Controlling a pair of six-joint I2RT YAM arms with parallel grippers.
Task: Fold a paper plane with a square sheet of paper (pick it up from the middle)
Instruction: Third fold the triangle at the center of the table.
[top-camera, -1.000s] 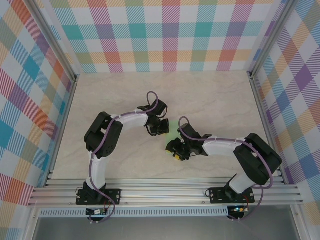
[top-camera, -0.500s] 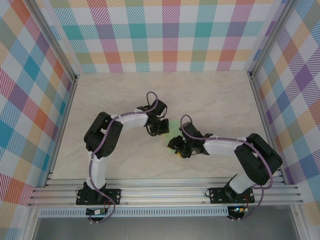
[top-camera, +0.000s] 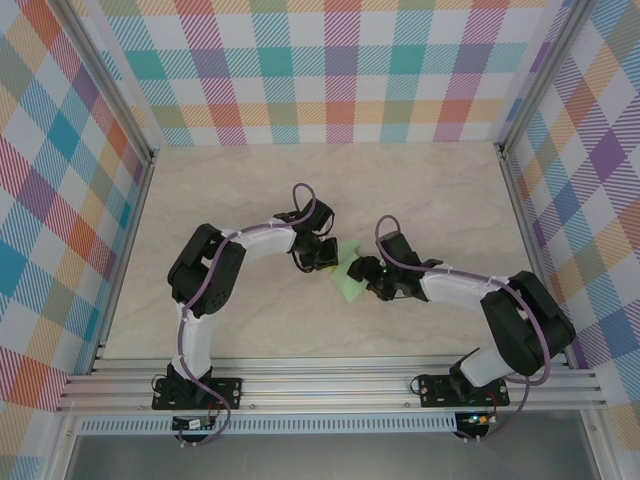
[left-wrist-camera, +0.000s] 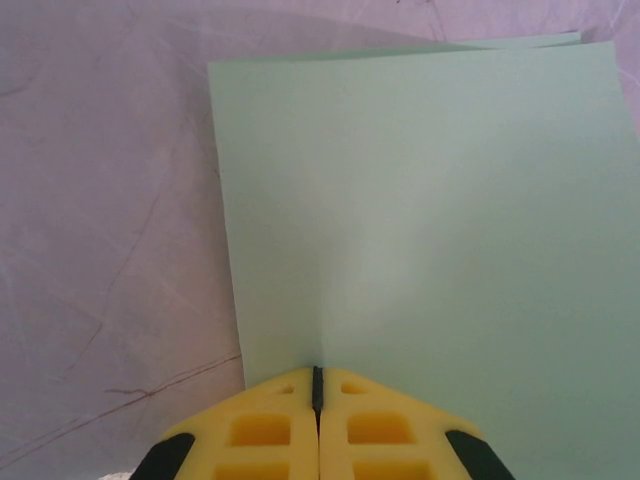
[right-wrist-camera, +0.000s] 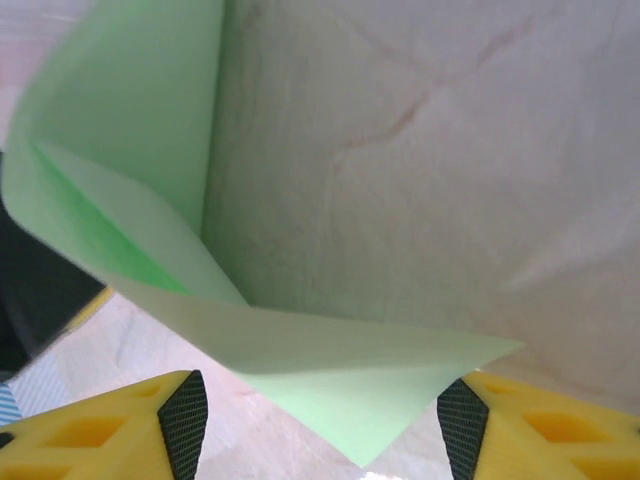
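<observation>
At table (top-camera: 230, 190) centre, pale-green sheet of paper (left-wrist-camera: 420, 220), folded over, pinched at one edge by closed left claw (left-wrist-camera: 318, 388); loose corner inside wide-open right claw (right-wrist-camera: 315, 435).

Sheet of paper (left-wrist-camera: 420, 220): thin, matt, smooth. Table (left-wrist-camera: 100, 200): smooth marble-look surf, faint veins, low sheen. Left gripper (left-wrist-camera: 318, 385) jaws: matt yellow plastic. Right gripper (right-wrist-camera: 320, 445) pads (right-wrist-camera: 185, 425): black, fine-textured. Frame rails (top-camera: 330, 385): brushed alu.

Right tool (right-wrist-camera: 322, 425) wider, farther right; more of the green sheet (top-camera: 349, 286) in view.
</observation>
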